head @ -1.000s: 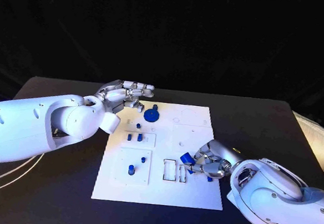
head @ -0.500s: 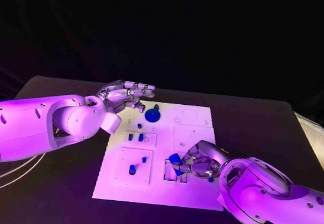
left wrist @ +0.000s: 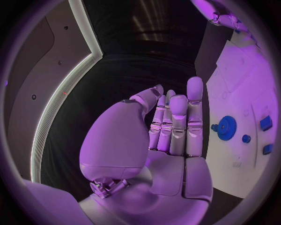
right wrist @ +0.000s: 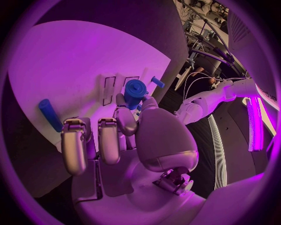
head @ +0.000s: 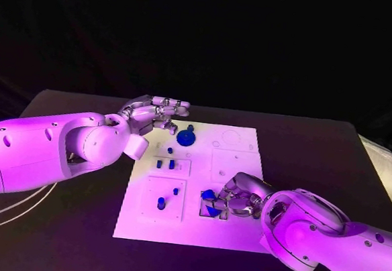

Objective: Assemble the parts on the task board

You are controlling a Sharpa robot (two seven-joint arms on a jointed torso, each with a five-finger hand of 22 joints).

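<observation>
**Over the slotted panel: right hand carries a blue peg toward its seat**

At the near right of the task board point(head: 231, 238), the right hand point(head: 232, 198) pinches a short blue cylindrical part point(right wrist: 134, 93) between its thumb and a finger, the other fingers point(right wrist: 108, 139) curled loosely beside it. It hangs just above the panel with the narrow rectangular slots point(right wrist: 109, 90). By my reading, the step in hand is placement of this piece; the next move calls for squaring it up over its opening and a straight, gentle descent, since the hard plastic leaves little give.

Farther off, at the board's far left corner, the left hand point(head: 155, 113) hovers with its fingers straight, close together and holding nothing. Just beside it a toothed blue gear point(left wrist: 226, 127) sits on the board. Small blue pegs point(head: 165, 164) stand upright in the left panels, and one more peg point(head: 161, 202) stands nearer.

Every piece looks smooth, rigid and moulded; the board is a flat white plate on the matt black bench point(head: 57, 225).
</observation>
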